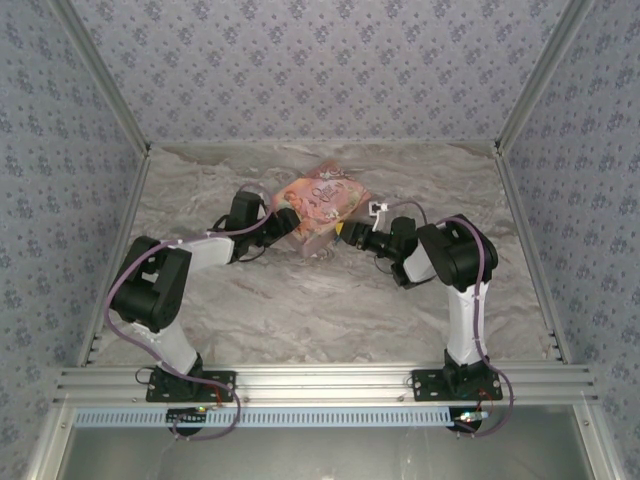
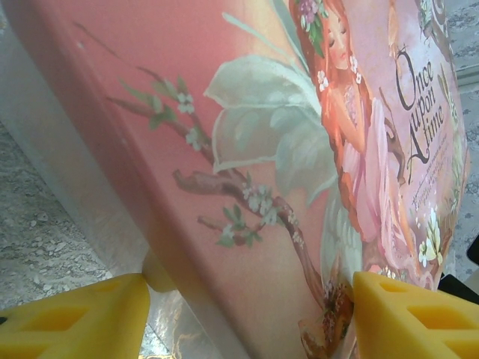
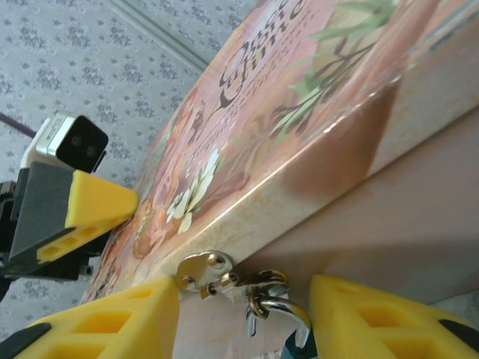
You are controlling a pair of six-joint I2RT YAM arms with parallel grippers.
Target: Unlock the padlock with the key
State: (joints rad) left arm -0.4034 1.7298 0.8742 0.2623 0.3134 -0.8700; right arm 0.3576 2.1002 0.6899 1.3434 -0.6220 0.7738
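Observation:
The pink illustrated tin (image 1: 322, 200) sits tilted at the back middle of the table. My left gripper (image 1: 283, 225) is shut on the tin's left end; in the left wrist view the tin (image 2: 247, 149) spans the gap between the yellow fingers (image 2: 75, 318). The padlock's metal shackle (image 3: 281, 307) hangs through the tin's hasp (image 3: 202, 271), and a sliver of blue body shows below it. My right gripper (image 3: 245, 295) stands open, one yellow finger on each side of the hasp and shackle, touching neither. In the top view the right gripper (image 1: 352, 233) is at the tin's right front. The key is hidden.
The marbled table (image 1: 300, 310) is boxed in by patterned walls (image 1: 320, 60) on three sides. An aluminium rail (image 1: 320, 385) runs along the near edge by the arm bases. A finger of the left gripper (image 3: 101, 202) shows on the tin's far side.

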